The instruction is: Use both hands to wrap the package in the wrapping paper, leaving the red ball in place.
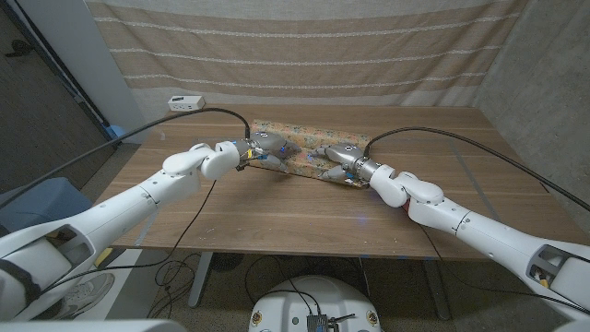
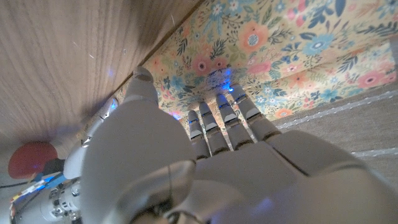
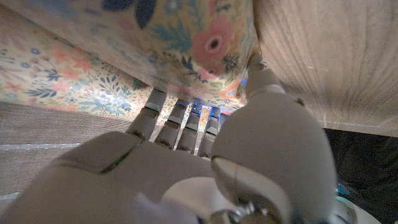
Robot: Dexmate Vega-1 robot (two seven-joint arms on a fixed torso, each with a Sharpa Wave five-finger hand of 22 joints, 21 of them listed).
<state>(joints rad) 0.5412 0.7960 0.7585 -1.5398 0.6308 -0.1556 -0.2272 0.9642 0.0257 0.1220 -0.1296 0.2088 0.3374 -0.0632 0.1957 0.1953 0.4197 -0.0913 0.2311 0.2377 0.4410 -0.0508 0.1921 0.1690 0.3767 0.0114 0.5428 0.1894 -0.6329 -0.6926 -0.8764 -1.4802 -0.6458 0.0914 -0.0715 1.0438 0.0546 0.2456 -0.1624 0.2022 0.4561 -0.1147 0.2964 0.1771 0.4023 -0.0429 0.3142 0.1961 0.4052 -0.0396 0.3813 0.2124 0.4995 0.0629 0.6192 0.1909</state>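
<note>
Left hand: the left hand (image 1: pixel 261 148) reaches in from the bench's left side to the paper's left part; in the left wrist view its fingers (image 2: pixel 219 112) lie pressed on the floral paper, thumb at the paper's near edge. Whether they pinch the paper I cannot tell.
Right hand: the right hand (image 1: pixel 337 157) comes from the right to the paper's right part; in the right wrist view its fingers (image 3: pixel 181 119) reach under a lifted fold of paper with the thumb against it, seemingly gripping that fold.
Wrapping paper: the floral wrapping paper (image 1: pixel 309 138) lies near the bench's far edge, about mid-width, its long axis running left to right along that edge.
Package: hidden under paper and hands; cannot be made out.
Red ball: a red ball (image 2: pixel 31 158) shows in the left wrist view beside the right forearm.
Bench: wooden bench (image 1: pixel 277 212), cables trailing across it from both arms.
Behind: a white power strip (image 1: pixel 185 101) at the far left corner; a striped curtain (image 1: pixel 304 46) beyond.
</note>
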